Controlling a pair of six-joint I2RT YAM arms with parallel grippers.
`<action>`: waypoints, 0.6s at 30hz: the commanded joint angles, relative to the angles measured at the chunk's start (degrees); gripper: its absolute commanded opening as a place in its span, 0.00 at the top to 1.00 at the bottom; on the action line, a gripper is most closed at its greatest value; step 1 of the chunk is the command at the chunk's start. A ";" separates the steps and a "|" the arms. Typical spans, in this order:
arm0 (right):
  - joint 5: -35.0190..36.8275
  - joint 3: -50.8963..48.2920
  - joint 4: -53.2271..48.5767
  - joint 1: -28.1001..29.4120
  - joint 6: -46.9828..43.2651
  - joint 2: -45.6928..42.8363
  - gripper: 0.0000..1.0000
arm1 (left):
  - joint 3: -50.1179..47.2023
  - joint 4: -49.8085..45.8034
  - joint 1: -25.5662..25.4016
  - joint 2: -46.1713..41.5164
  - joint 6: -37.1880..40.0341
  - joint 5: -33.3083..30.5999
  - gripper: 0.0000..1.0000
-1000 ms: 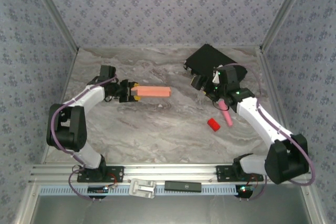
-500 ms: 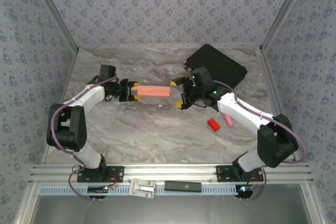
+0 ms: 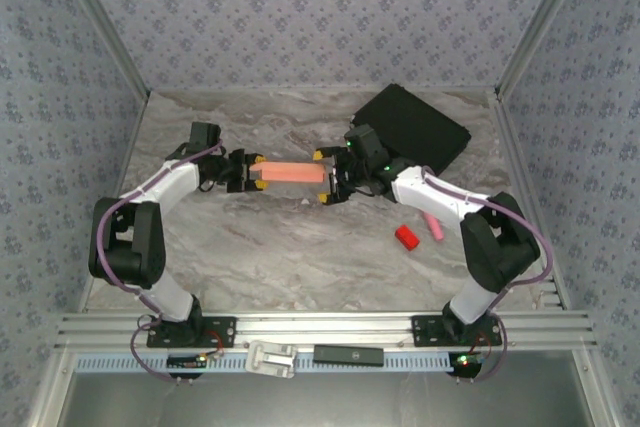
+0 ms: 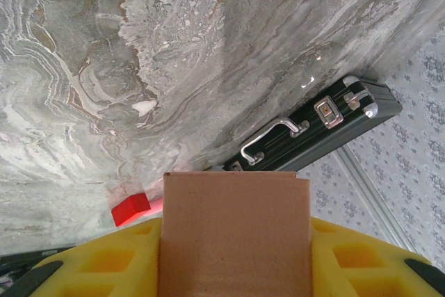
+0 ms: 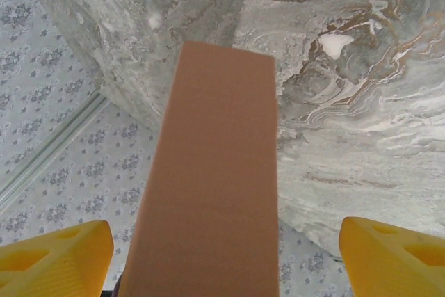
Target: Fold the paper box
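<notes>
Paper box [image 3: 290,171]: salmon-orange, folded into a long slim bar, held level just left of centre in the top view, over the marbled table [image 3: 300,257].

Left end effector [image 3: 252,173]: clenched on the box's left end, yellow pads [image 4: 125,259] pressed against both sides.

Right end effector [image 3: 324,176]: released, yellow fingertips [image 5: 55,255] spread on either side of the box's right end, with a wide gap on one side.

Black case [image 3: 415,127]: upper right of the table.

Red block [image 3: 405,237] and pink stick [image 3: 436,229]: right of centre, near each other.
</notes>
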 commanded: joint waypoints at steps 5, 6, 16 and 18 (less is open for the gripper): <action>1.83 2.60 1.24 0.88 3.21 3.11 0.27 | 1.86 0.03 -0.82 0.97 -0.45 0.34 0.98; 2.00 2.68 0.97 1.05 3.15 3.17 0.28 | 1.83 0.12 -0.83 1.05 -0.54 0.28 0.98; 4.13 6.61 -5.09 1.40 0.38 4.58 0.26 | 2.13 -0.01 -1.18 0.88 -0.92 0.00 0.98; 4.45 6.68 -5.23 1.47 0.42 4.78 0.27 | 2.19 -0.04 -1.18 0.94 -0.90 0.08 0.98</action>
